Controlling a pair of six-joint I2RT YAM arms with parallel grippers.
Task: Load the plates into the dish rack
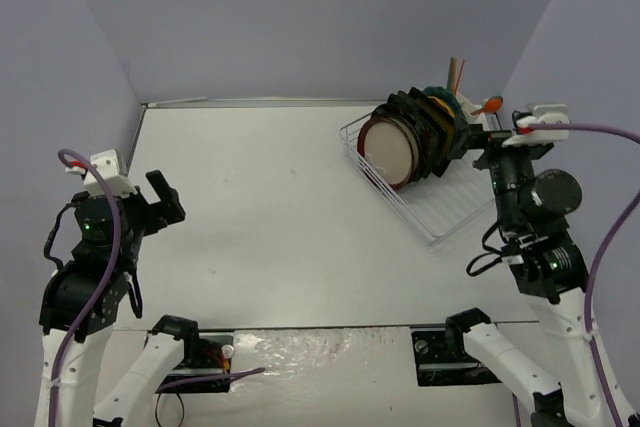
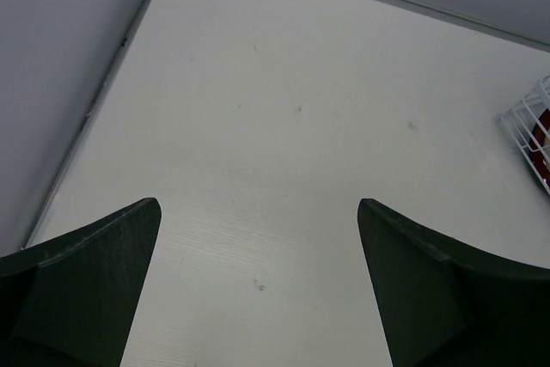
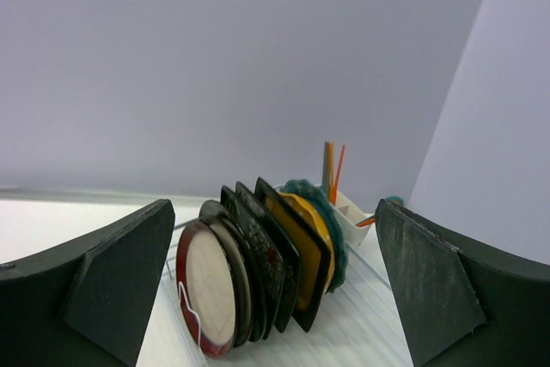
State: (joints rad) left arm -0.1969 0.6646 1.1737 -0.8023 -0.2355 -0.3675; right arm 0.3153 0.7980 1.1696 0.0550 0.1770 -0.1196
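Right gripper and left gripper gaped wide and empty; with the plates standing in the dish rack, withdrawing well clear of them seemed best.

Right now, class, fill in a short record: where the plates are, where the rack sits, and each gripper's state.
plates: on edge, in a row, inside the dish rack
front plate: cream centre, red-brown rim
dish rack: far right of table
left gripper: open, empty, above bare table
right gripper: open, empty, facing the plates
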